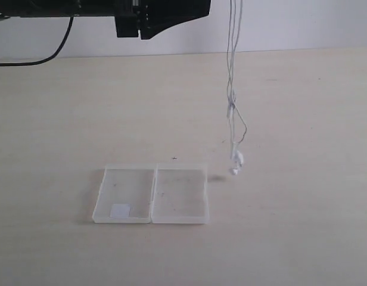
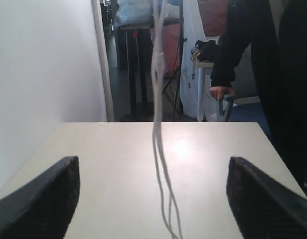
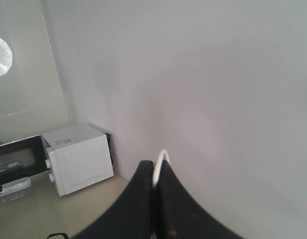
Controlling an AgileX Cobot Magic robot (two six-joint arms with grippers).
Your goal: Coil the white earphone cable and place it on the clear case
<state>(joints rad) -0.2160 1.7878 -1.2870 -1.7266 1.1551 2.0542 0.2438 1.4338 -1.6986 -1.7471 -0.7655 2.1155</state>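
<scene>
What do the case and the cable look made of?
The clear case: transparent hard plastic, probably; the table shows through it. The white earphone cable: thin, limp, likely rubbery plastic sheath; it hangs in loose curves.

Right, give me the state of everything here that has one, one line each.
white earphone cable: hanging in doubled strands, earbuds low near the table, right of the case, not coiled.
clear case: open flat on the table, only a white patch in one half.
left gripper: open wide, gripping nothing; cable hangs ahead of it.
right gripper: shut on the cable, a white loop showing between its fingers.
</scene>
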